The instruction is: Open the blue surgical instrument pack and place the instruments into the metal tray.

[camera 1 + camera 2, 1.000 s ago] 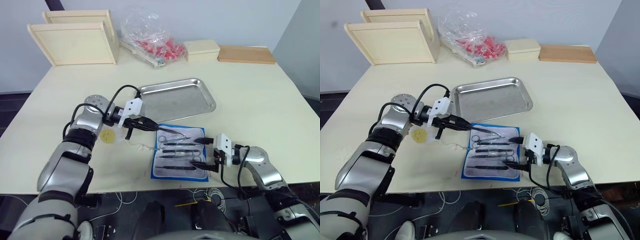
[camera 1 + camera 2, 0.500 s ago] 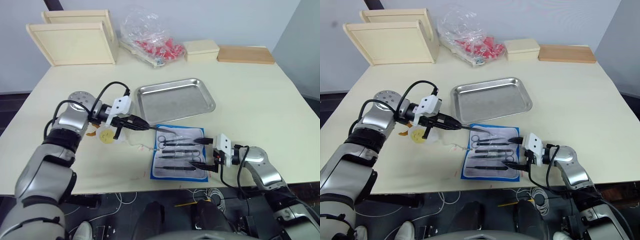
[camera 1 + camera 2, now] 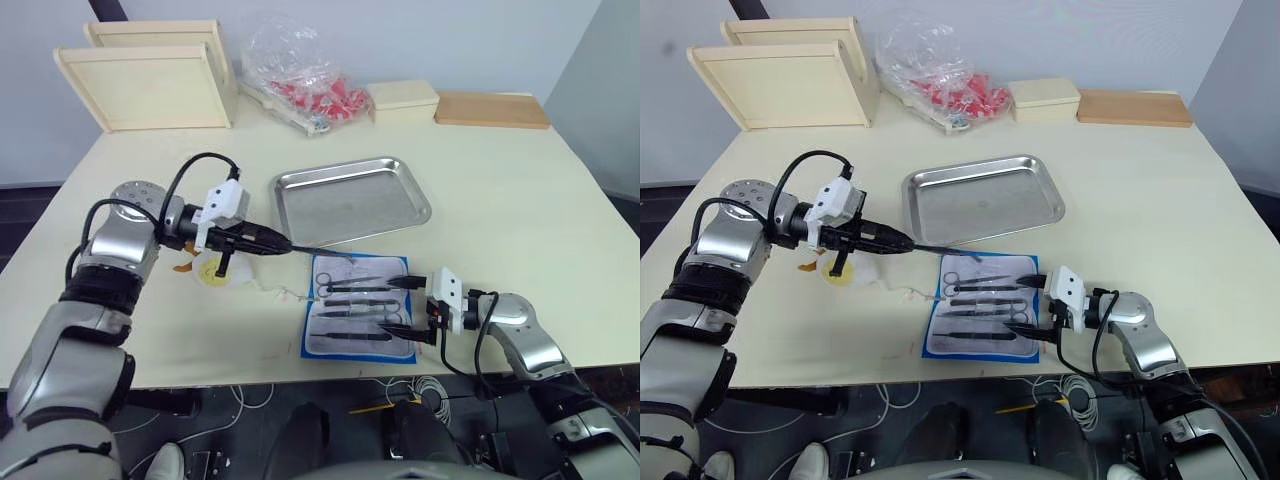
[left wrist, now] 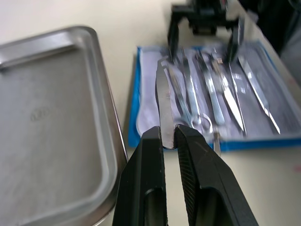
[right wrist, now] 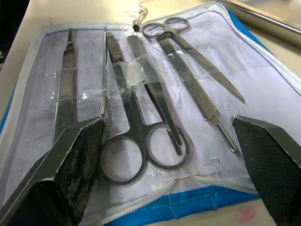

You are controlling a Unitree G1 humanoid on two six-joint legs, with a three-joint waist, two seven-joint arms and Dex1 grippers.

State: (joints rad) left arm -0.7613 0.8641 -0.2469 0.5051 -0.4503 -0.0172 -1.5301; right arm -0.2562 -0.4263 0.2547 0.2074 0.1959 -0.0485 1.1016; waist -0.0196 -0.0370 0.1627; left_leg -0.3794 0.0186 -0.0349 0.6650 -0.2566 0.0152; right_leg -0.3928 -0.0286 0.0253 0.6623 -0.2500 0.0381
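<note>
Carrying one slim steel instrument (image 4: 161,94), the left claw (image 3: 262,240) is clenched on its near end; the tip points out over the upper edge of the blue surgical instrument pack (image 3: 311,330). The pack lies unfolded on the table (image 3: 520,190), pale lining up, just in front of the metal tray (image 3: 352,198), which looks bare. The remaining instruments (image 5: 141,117) sit in the lining under clear sleeves: ring-handled scissors, tweezers and straight handles. The right claw (image 3: 412,309) rests at the pack's right edge with its fingers spread wide, gripping nothing, apparently steadying the pouch.

Step in hand, as judged: transfer of the first instrument, pack already open. The next move calls for swinging the left claw over the tray, lowering until the blade lies nearly flat inside the rim, then releasing. The held piece is probably a scalpel handle or forceps; the pictures leave that unclear.
</note>
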